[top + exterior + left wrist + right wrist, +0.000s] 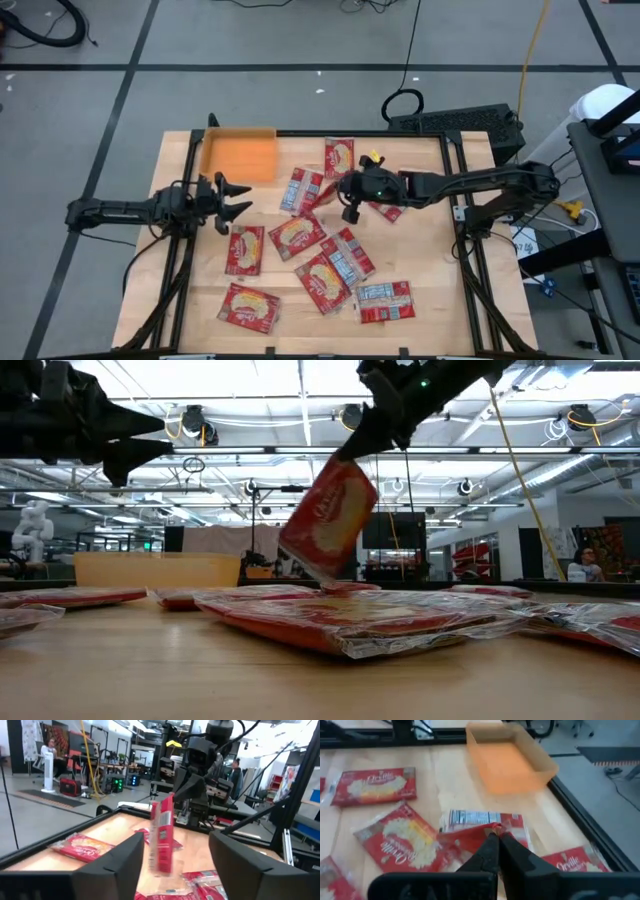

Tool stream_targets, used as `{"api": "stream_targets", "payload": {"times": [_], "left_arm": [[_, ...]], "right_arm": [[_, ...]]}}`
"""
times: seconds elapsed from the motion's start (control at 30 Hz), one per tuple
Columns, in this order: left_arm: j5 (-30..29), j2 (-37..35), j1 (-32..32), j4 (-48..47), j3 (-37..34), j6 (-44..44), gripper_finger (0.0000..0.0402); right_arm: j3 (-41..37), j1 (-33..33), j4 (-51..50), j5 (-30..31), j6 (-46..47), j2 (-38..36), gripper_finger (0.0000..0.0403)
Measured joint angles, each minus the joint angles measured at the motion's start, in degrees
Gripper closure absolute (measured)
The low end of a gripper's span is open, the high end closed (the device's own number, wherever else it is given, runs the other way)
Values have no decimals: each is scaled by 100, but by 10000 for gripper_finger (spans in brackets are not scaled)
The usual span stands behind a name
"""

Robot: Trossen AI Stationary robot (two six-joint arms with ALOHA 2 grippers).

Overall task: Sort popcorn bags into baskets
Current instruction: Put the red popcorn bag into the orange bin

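Several red popcorn bags (296,235) lie scattered over the middle of the wooden table. My right gripper (347,198) is shut on the edge of one popcorn bag (328,520), which hangs tilted with its low corner near the tabletop; the right wrist view shows the fingers pinching that bag (470,837) by its rim. The orange basket (240,155) sits at the table's far left corner with nothing inside. My left gripper (232,198) hovers just in front of the basket, open, nothing between its fingers (115,865). From the left wrist view the held bag (162,837) appears edge-on.
Other bags lie flat near the front edge (250,307) and front right (385,300), one at the back (339,157). A black frame rail (455,200) borders the table. People show in the room beyond.
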Motion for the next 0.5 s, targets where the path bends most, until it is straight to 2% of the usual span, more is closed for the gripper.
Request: {"api": "stream_targets", "payload": {"times": [0.13,0.37,0.5], "left_arm": [[-6,808,-27,761,0,-135,140],[-169,2571,-103,2594,7,-59,137],[-371,3583,-101,3093,310,199,137]], "right_arm": [[0,9,716,-33,-214,268,403],[0,11,1463,-48,-559,544,403],[0,-42,1857,-22,-698,531,403]]}}
